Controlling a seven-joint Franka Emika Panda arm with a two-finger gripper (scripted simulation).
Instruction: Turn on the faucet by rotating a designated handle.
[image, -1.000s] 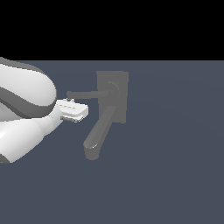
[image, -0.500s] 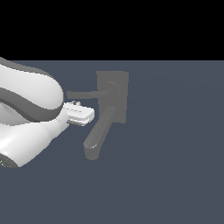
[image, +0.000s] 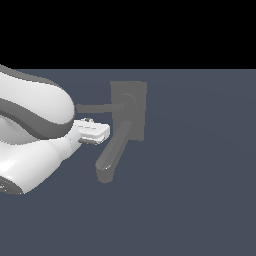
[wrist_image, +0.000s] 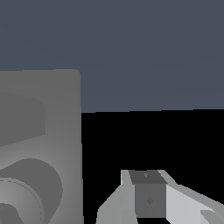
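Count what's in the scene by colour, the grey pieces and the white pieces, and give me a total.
Grey: 1, the faucet with its handle and spout
White: 1, the robot arm with its gripper
Total: 2

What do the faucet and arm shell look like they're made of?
Faucet: grey with a slight sheen, no texture; could be dull metal or plastic, since the render leaves that open. Same for its thin handle. Arm shell: smooth white with soft shading and dark grey bands, looks like moulded plastic.
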